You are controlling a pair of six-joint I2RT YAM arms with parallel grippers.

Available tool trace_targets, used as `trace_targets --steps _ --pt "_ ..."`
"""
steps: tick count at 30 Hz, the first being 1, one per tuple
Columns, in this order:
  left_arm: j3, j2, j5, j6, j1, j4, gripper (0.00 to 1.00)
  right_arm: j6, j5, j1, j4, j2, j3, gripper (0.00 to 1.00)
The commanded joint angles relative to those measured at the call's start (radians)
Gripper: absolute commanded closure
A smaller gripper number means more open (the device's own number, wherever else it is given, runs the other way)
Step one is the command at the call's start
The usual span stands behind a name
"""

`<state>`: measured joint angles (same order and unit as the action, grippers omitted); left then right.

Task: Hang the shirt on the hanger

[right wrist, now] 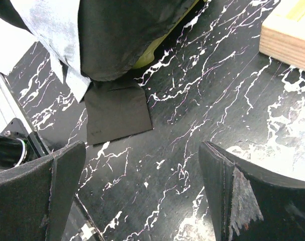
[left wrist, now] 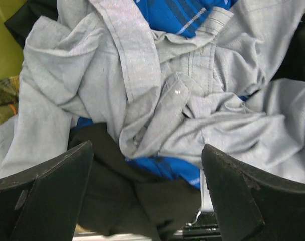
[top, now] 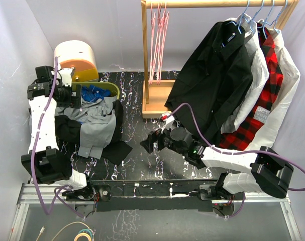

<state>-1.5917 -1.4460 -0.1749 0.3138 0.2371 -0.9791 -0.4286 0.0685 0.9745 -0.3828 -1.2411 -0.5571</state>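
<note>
The grey shirt [top: 96,123] lies crumpled in a yellow-green basket at the left, over a bright blue garment and a black one. In the left wrist view the grey shirt [left wrist: 192,95] fills the frame. My left gripper [left wrist: 147,201] is open and empty, hovering just above the pile; it shows in the top view [top: 74,98] too. Several thin pink hangers [top: 159,37] hang on the wooden rail at the back. My right gripper [top: 151,140] is open and empty, low over the black marbled table [right wrist: 192,125], right of the basket.
A wooden rack [top: 155,100] stands at the back centre, with a black shirt [top: 212,80], a white one, a red plaid one and another white one on pale blue hangers [top: 250,15]. A black cloth flap [right wrist: 117,113] lies on the table. A cream spool [top: 74,57] sits back left.
</note>
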Motion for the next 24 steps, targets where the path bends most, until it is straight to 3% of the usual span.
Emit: trace_targets --steps 1,6,14,15,17,19,24 --pt "0.077 -0.033 0.041 -0.001 -0.037 0.122 0.11 -0.053 0.010 -0.003 -0.083 -0.003 -0.007 0.02" --pt "0.196 -0.034 0.154 0.023 -0.068 0.252 0.12 -0.080 0.049 -0.003 -0.105 0.011 0.031 0.02" --pt "0.303 -0.017 0.253 0.008 -0.087 0.427 0.34 -0.074 0.116 -0.003 -0.083 0.032 0.039 0.02" --pt "0.310 -0.019 0.266 0.008 -0.086 0.439 0.39 -0.072 0.120 -0.003 -0.077 0.031 0.036 0.02" --pt "0.320 -0.019 0.285 0.006 -0.087 0.465 0.61 -0.070 0.127 -0.002 -0.068 0.027 0.033 0.02" --pt "0.323 -0.016 0.284 0.007 -0.086 0.474 0.99 -0.070 0.132 -0.002 -0.066 0.022 0.031 0.02" --pt "0.232 0.022 0.240 0.002 -0.086 0.420 1.00 -0.071 0.113 -0.003 -0.069 0.012 0.030 0.02"
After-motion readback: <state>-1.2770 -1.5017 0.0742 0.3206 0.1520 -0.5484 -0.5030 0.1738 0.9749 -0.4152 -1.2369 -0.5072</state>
